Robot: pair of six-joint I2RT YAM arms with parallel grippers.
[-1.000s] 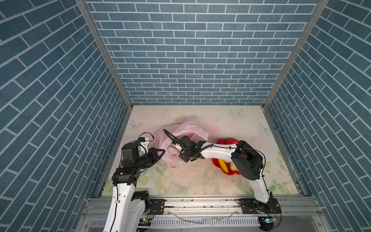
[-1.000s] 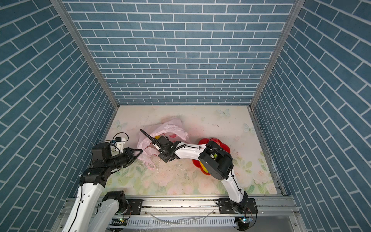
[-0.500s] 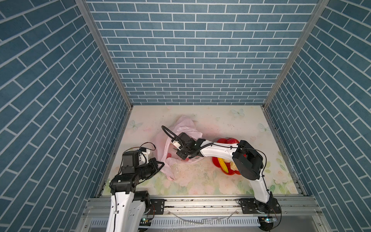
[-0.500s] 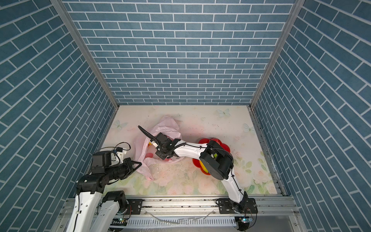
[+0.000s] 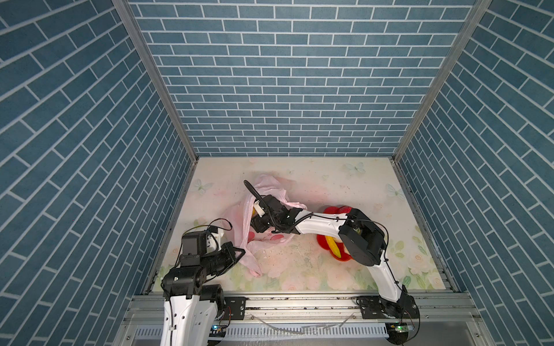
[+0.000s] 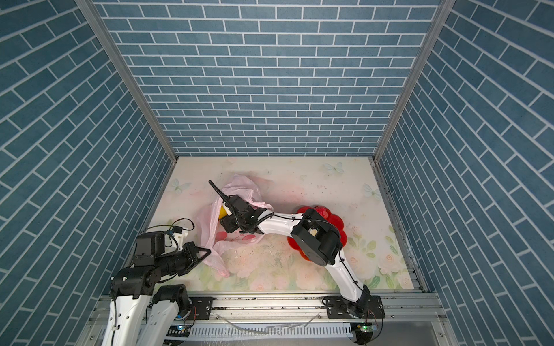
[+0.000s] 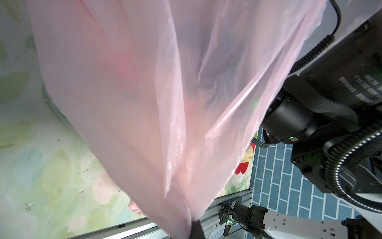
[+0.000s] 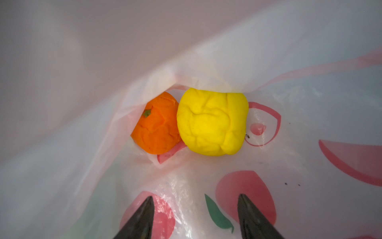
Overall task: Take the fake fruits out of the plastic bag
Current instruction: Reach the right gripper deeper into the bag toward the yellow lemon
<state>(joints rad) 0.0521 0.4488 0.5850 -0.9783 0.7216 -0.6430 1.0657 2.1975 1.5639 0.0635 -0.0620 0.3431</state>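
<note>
The pink plastic bag (image 5: 271, 191) lies left of centre in both top views, its mouth stretched toward the front. My left gripper (image 5: 240, 250) is shut on the bag's front edge (image 7: 157, 124), and the film fills the left wrist view. My right gripper (image 8: 195, 204) is open inside the bag, with nothing between its fingers. Just ahead of it lie two fake fruits side by side, an orange (image 8: 157, 124) and a yellow lemon (image 8: 213, 122). The lemon (image 6: 223, 212) peeks out beside the right wrist in a top view. A yellow banana (image 5: 334, 250) lies on the plate.
A red flower-shaped plate (image 5: 335, 209) sits right of the bag, partly under the right arm's elbow (image 5: 362, 239). A cream ball (image 7: 248, 155) rests on it. Blue brick walls close in three sides. A metal rail (image 5: 299, 302) runs along the front edge.
My right gripper has opened and pushed deeper into the bag. My left gripper has pulled the bag's edge toward the front, stretching the mouth.
</note>
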